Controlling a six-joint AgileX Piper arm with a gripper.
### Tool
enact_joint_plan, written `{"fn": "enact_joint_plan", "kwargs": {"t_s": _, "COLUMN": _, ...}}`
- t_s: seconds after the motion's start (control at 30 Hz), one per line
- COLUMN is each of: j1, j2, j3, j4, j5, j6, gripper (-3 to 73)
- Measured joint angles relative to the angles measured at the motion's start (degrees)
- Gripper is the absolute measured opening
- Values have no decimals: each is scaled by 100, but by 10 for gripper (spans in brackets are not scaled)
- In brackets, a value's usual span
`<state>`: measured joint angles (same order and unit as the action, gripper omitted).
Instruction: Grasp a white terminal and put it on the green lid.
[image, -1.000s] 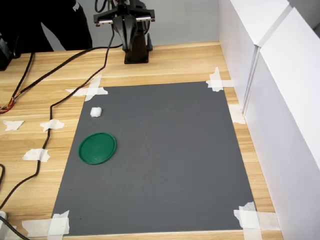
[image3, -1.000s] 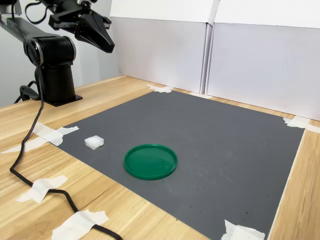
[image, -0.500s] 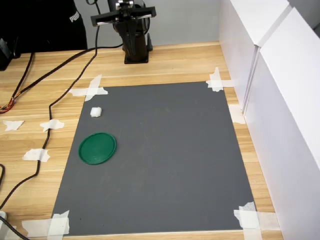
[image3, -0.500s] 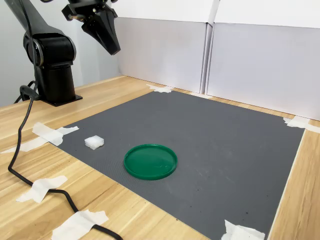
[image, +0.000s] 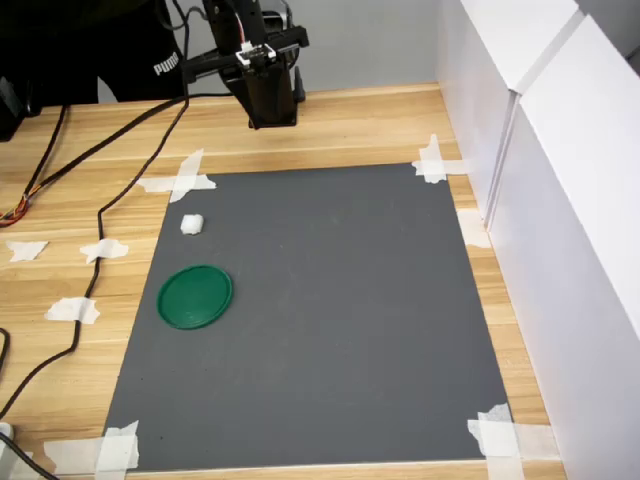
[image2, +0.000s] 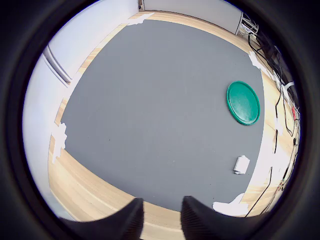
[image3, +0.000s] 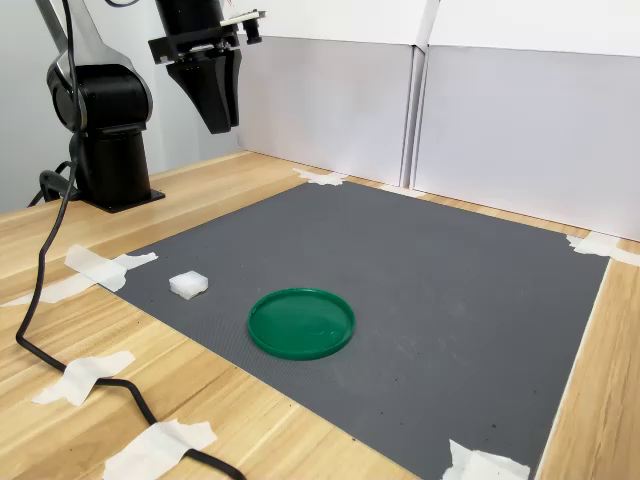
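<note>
In the first exterior view, scraps of white tape (image: 72, 310) are seen stuck to the wooden table (image: 350, 125) at the far left, and a black cable (image: 95, 270) is trailed across the boards beside them. Next, the white terminal (image: 192, 224) is found near the left edge of the grey mat (image: 330, 300), towards the mat's far corner. The green lid (image: 195, 296) is laid flat on the mat just nearer the camera than the terminal; the two are close but apart. Further right, the gripper (image: 258, 112) is held high above the wood by the arm's black base, beyond the mat's far edge. At the first exterior view's right, the scene is closed off by white panels (image: 560, 150).

In the second exterior view, the same order is kept: the terminal (image3: 189, 285) is seen at the left on the mat (image3: 420, 290), the lid (image3: 301, 322) to its right, and the gripper (image3: 222, 122) is hung well above both, pointed downwards.

In the wrist view, two dark fingertips (image2: 131, 220) are shown with a narrow gap between them and nothing held, so the jaws are slightly parted. The terminal (image2: 241, 164) and the lid (image2: 243, 102) are both seen lying on the mat (image2: 150, 100), far from the fingers.
</note>
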<state>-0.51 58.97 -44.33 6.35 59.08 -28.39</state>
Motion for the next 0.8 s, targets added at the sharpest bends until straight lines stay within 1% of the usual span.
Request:
{"fn": "enact_joint_plan", "kwargs": {"t_s": 0.1, "j1": 0, "j2": 237, "j3": -123, "j4": -237, "j5": 0, "j6": -5, "gripper": 560}}
{"fn": "enact_joint_plan", "kwargs": {"t_s": 0.2, "j1": 0, "j2": 465, "j3": -227, "j4": -462, "j5": 60, "j6": -5, "gripper": 656}}
{"fn": "enact_joint_plan", "kwargs": {"t_s": 0.27, "j1": 0, "j2": 593, "j3": -307, "j4": -541, "j5": 189, "j6": -17, "gripper": 691}}
{"fn": "enact_joint_plan", "kwargs": {"t_s": 0.43, "j1": 0, "j2": 683, "j3": -426, "j4": -721, "j5": 281, "j6": -91, "gripper": 705}}
{"fn": "enact_joint_plan", "kwargs": {"t_s": 0.5, "j1": -17, "j2": 716, "j3": -471, "j4": -727, "j5": 291, "j6": -110, "gripper": 705}}
{"fn": "enact_joint_plan", "kwargs": {"t_s": 0.57, "j1": -185, "j2": 874, "j3": -576, "j4": -635, "j5": 360, "j6": -164, "gripper": 705}}
{"fn": "enact_joint_plan", "kwargs": {"t_s": 0.7, "j1": -804, "j2": 1269, "j3": -781, "j4": -317, "j5": 378, "j6": -550, "gripper": 705}}
{"fn": "enact_joint_plan", "kwargs": {"t_s": 0.8, "j1": -1158, "j2": 1311, "j3": -878, "j4": -230, "j5": 308, "j6": -883, "gripper": 705}}
